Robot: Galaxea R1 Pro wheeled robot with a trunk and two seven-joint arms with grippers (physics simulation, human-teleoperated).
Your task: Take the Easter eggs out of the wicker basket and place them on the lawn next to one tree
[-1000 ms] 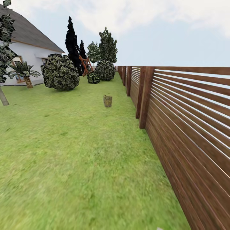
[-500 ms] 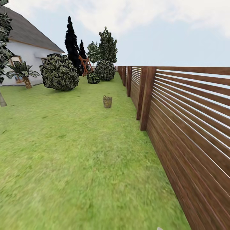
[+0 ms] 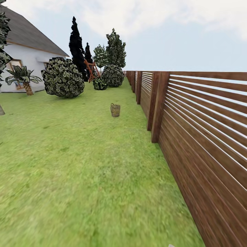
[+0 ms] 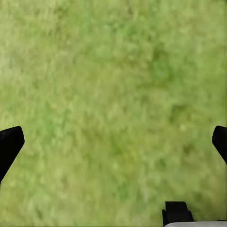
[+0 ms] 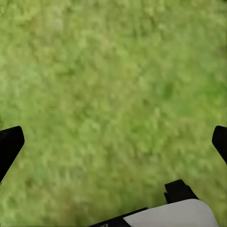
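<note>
The wicker basket (image 3: 115,110) stands far ahead on the lawn (image 3: 75,164), a little left of the fence. It is too distant to show any eggs inside. A tree with a pale grey trunk (image 3: 1,110) and speckled foliage sits at the far left edge. In the left wrist view my left gripper (image 4: 113,144) hangs open over bare grass, its black fingertips (image 4: 9,144) wide apart. My right gripper (image 5: 113,144) is likewise open above grass, holding nothing.
A brown slatted fence (image 3: 192,120) runs along the whole right side. A round shrub (image 3: 63,78), a short palm (image 3: 23,78) and the white house (image 3: 31,58) lie at left. A black tree (image 3: 76,44) and more speckled trees (image 3: 115,48) stand at the back.
The whole head view has shifted slightly: the camera has rolled forward, the basket sits a touch lower and the left tree slides out of frame. Nothing on the lawn moved.
</note>
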